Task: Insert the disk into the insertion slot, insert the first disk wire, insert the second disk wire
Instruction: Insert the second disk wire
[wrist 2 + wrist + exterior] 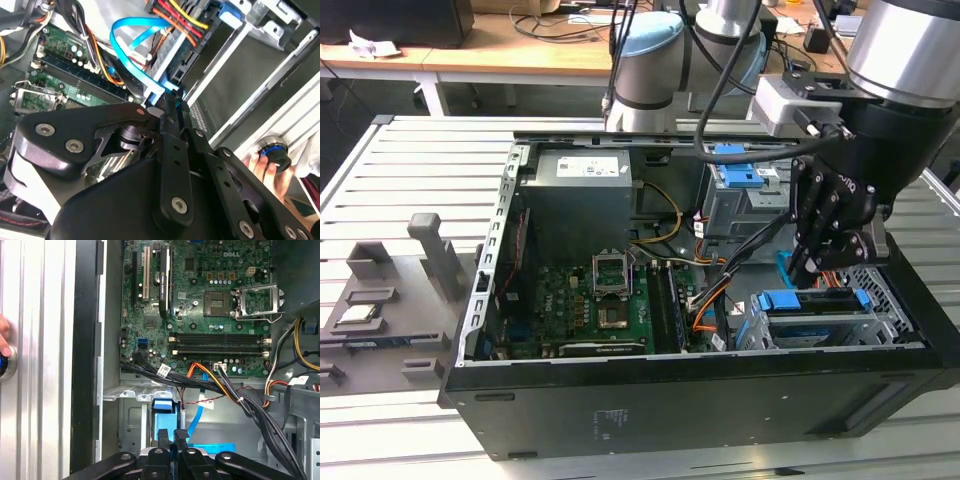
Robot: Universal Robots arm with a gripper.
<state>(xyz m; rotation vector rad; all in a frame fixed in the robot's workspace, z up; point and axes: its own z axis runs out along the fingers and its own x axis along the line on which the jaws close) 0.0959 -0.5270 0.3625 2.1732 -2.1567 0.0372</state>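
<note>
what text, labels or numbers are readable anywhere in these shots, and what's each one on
No text can be quoted reliably.
Label on the power supply: too small to read.
White print on the case side: too small to read.
White lettering on the motherboard: blurred.
White cable tag: too small to read.
</note>
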